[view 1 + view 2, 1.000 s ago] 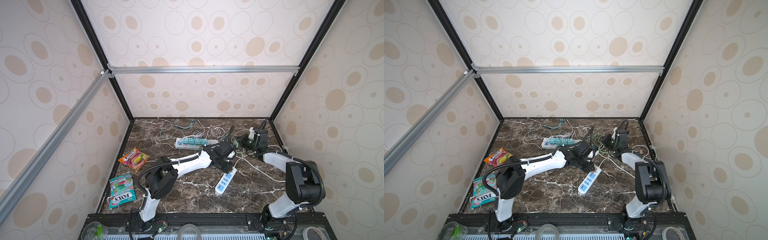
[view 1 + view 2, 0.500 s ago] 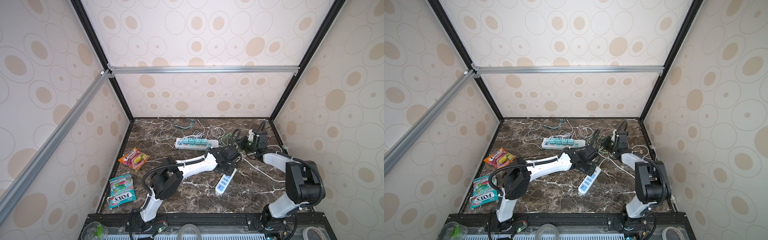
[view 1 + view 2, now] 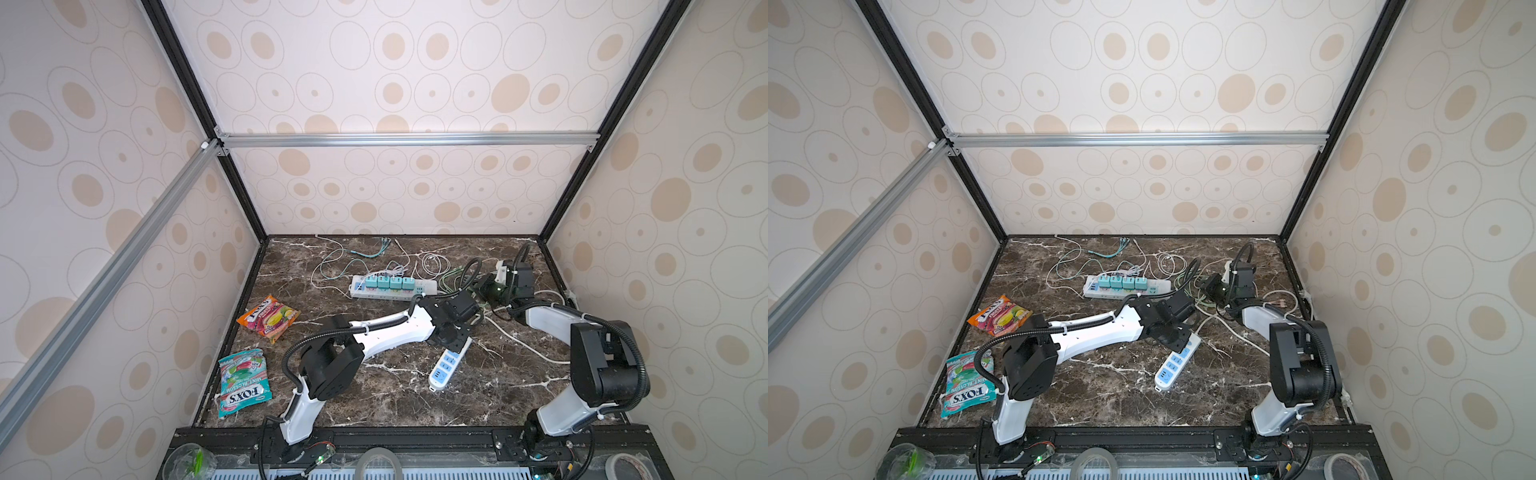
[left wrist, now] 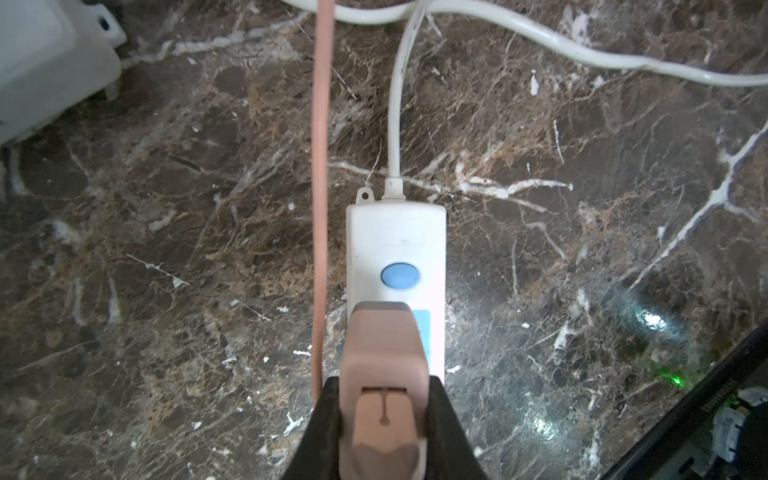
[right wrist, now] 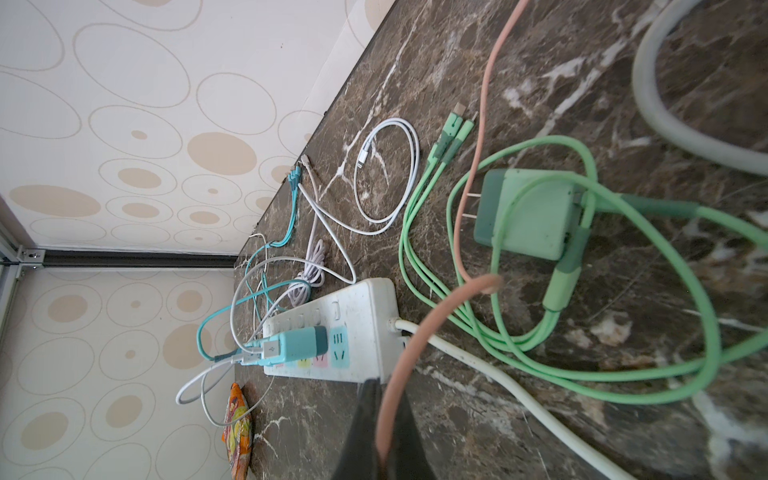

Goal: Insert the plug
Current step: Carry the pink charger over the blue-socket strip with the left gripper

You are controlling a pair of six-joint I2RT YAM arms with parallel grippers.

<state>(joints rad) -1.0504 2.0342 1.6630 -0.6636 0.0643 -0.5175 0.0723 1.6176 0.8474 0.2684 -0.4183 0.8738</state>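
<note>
**Squarely over the strip: plug gripped, cable pinched**

You have the pink plug clamped between the two black fingers of your left gripper, which is closed narrow on the plug's body. The plug sits over the small power strip, just beside its blue button. The left wrist view does not show whether the prongs have gone into a socket.

In both top views that strip lies slantwise on the marble table, a little right of the middle. Your left gripper is over its far end.

The pink cable runs away from the plug alongside the strip. Your right gripper is pinched tight on that cable, near the back right of the table.

Just beyond it you can see a green charger lying loose in green cable loops. Beside that is the long power strip, carrying a row of teal chargers. Two candy bags lie well apart from all this, by the left wall.
</note>
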